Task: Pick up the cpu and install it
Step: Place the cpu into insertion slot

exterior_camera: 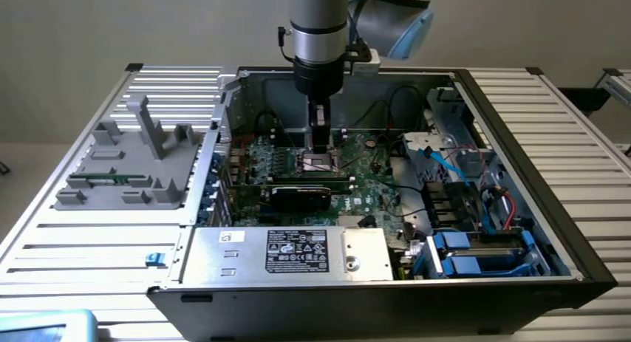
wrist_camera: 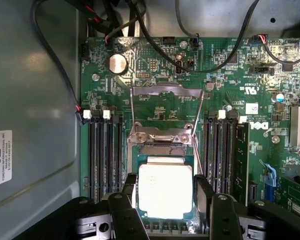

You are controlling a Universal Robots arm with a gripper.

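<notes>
Robot gripper [exterior_camera: 321,148] hangs at the centre of the exterior frame, inside an open computer case [exterior_camera: 522,146]. Its fingers [wrist_camera: 130,192] appear to pinch the cpu [wrist_camera: 165,189] by opposite edges, flat, directly over the socket [wrist_camera: 162,149].

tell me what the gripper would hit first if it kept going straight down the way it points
Most likely the open socket, just beneath the cpu held at the tip of the gripper. Depth is unclear, so I cannot tell how close it is.
</notes>
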